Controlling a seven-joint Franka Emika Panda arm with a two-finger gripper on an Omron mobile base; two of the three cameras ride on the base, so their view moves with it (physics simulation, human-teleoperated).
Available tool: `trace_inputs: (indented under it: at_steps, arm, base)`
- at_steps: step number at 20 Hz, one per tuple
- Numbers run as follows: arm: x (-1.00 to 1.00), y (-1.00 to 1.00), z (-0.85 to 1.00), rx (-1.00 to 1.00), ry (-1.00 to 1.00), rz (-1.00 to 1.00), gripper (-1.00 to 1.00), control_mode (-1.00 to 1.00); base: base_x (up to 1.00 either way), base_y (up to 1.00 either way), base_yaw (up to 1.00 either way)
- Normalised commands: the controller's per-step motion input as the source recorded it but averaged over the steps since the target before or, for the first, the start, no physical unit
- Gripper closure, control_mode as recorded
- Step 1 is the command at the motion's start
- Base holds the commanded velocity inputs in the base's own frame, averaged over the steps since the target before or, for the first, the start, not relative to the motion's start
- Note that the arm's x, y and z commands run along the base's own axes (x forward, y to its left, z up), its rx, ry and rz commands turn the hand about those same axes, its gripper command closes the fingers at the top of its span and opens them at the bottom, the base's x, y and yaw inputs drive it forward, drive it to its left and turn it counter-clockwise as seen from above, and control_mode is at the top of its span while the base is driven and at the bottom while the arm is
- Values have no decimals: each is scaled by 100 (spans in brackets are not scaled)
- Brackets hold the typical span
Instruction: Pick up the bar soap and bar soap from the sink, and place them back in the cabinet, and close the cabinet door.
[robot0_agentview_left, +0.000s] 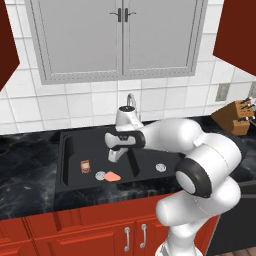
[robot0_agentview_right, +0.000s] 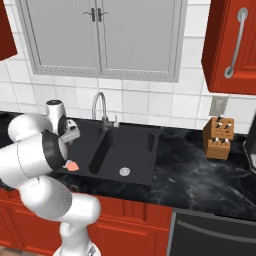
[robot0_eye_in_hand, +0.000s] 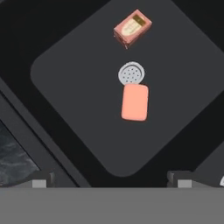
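The salmon-pink bar soap (robot0_eye_in_hand: 134, 102) lies flat on the floor of the black sink's (robot0_agentview_left: 69, 150) left basin, touching the round grey drain (robot0_eye_in_hand: 131, 73). The smaller labelled bar soap (robot0_eye_in_hand: 132, 28) lies a little beyond the drain. The left base view also shows the pink bar (robot0_agentview_left: 112, 176) and labelled bar (robot0_agentview_left: 85, 166). My gripper (robot0_agentview_left: 116, 155) hangs open above this basin, well clear of both bars, with nothing between its fingers. At upper right hangs the red cabinet door (robot0_agentview_right: 231, 47) with its silver bar handle (robot0_agentview_right: 235, 42); the interior is hidden.
The curved faucet (robot0_agentview_left: 131, 100) rises just behind my hand. The right basin has its own drain (robot0_agentview_right: 124, 171). A knife block (robot0_agentview_right: 218, 137) stands on the counter at right. A pale grey two-door cabinet (robot0_agentview_left: 120, 35) hangs above the sink. Red drawer units (robot0_agentview_left: 100, 235) sit below.
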Motion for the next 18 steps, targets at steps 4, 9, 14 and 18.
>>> trace_inputs:
  at_steps: [4, 9, 14, 18]
  arm:
    - [15, 0, -10, 0, 0, 0, -100, -100]
    - [15, 0, -9, 0, 0, 0, -100, -100]
    - [13, 0, -11, 0, 0, 0, -100, -100]
    - [12, 0, -8, 0, 0, 0, -100, -100]
  base:
    - [0, 0, 0]
    - [0, 0, 0]
    - [0, 0, 0]
    - [0, 0, 0]
